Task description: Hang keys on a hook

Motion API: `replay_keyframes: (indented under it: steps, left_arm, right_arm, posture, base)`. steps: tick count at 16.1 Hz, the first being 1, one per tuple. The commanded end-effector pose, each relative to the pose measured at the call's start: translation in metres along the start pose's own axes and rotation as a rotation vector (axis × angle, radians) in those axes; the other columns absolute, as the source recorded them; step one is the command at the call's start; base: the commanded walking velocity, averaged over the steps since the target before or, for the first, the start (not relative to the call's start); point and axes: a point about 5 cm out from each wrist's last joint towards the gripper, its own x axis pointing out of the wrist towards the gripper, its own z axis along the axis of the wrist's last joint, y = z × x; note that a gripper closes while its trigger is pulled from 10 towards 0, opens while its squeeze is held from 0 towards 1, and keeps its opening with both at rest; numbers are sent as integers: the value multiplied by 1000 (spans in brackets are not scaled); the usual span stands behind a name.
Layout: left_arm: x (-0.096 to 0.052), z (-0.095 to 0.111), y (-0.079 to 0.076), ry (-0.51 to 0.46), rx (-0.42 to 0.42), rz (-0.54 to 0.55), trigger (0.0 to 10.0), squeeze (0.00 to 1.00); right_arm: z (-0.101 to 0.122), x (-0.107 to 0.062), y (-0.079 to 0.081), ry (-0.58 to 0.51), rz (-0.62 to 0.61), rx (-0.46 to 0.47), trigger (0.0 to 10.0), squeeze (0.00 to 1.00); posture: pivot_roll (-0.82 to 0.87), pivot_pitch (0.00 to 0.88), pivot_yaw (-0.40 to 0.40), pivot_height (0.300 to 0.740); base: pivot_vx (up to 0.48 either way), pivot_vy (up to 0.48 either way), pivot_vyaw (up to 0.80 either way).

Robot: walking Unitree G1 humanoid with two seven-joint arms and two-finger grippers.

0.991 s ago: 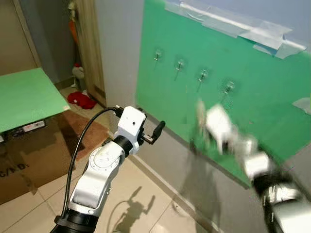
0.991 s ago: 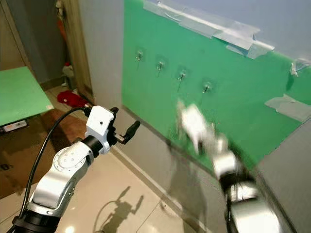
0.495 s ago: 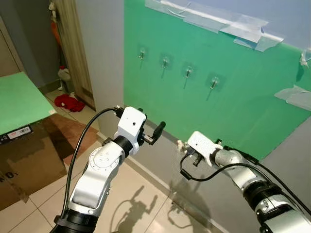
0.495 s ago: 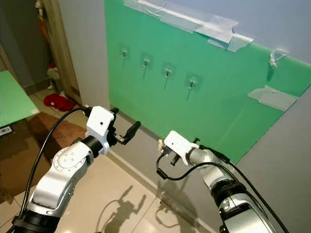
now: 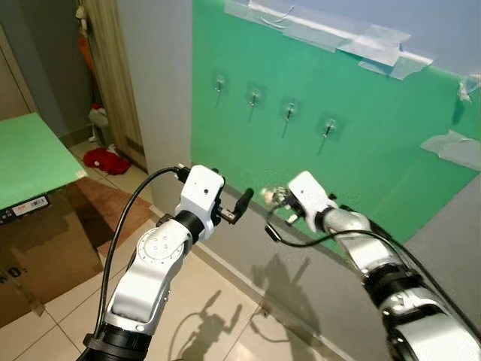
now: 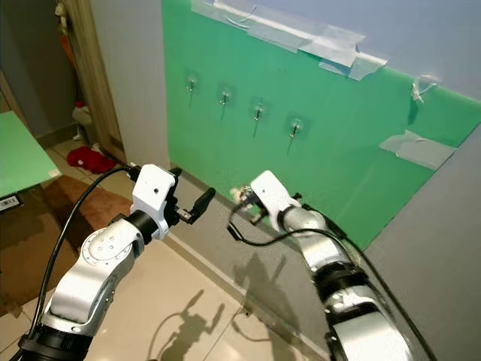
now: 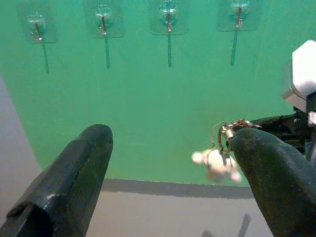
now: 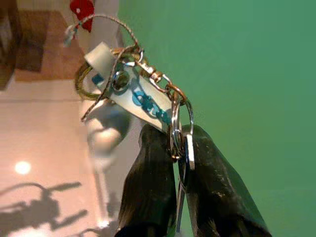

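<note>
The bunch of keys on linked metal rings, with its pale tag printed in blue point(image 8: 133, 94), is right there in the right wrist view, pinched by one ring between the two black fingers point(image 8: 153, 197) of the right end effector point(image 8: 173, 148), clenched tight on it. The tag and a thin wire loop stick out past the fingertips, so the bunch's long axis runs on roughly in line with the fingers, away from the wrist. From the head, the right end effector point(image 5: 276, 200) holds the bunch out in front of the green board taped to the wall point(image 5: 391, 150), low down, close to the grey wall strip beneath it.

Now the key relation: the row of four small clear stick-on hooks with metal prongs point(image 5: 289, 111) sits above the keys on that board, well apart from them. The keys hang roughly below the third hook from the left. The right arm is plainly the nearer one, so the move to come is up and in towards the board, I'd say.

The left end effector point(image 5: 239, 204) is released, its fingers spread wide in the left wrist view, held just beside the keys on their left, pointing at the board.
</note>
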Motion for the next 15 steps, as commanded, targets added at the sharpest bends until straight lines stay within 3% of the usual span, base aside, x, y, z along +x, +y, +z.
replay_keyframes:
  steps: [1, 7, 9, 11, 14, 15]
  left_arm:
    - [2, 1, 2, 6, 0, 9, 10000, 0]
    - [3, 0, 8, 6, -67, 72, 10000, 0]
    - [3, -1, 9, 10, -52, 79, 10000, 0]
    - [2, -4, 12, 30, -88, 101, 10000, 0]
    - [2, -6, 16, 48, -106, 120, 10000, 0]
    - [2, -6, 16, 50, -107, 120, 10000, 0]
  right_arm:
    - [12, 1, -11, -28, -49, 57, 0, 0]
    - [42, 8, -31, -89, -184, 374, 0, 0]
    - [43, 8, -31, -92, -193, 394, 0, 0]
    - [42, 10, -27, -85, -206, 578, 0, 0]
    - [32, 11, -24, 4, -229, 794, 0, 0]
    - [28, 11, -24, 34, -244, 828, 0, 0]
  posture:
    - [40, 1, -74, 740]
    - [45, 0, -83, 740]
    - [46, 0, -84, 740]
    - [46, 0, -84, 740]
    - [44, 0, -81, 740]
    - [44, 0, -81, 740]
  base:
    - [0, 0, 0]
    - [0, 0, 0]
    - [0, 0, 0]
    - [0, 0, 0]
    - [0, 0, 0]
    - [0, 0, 0]
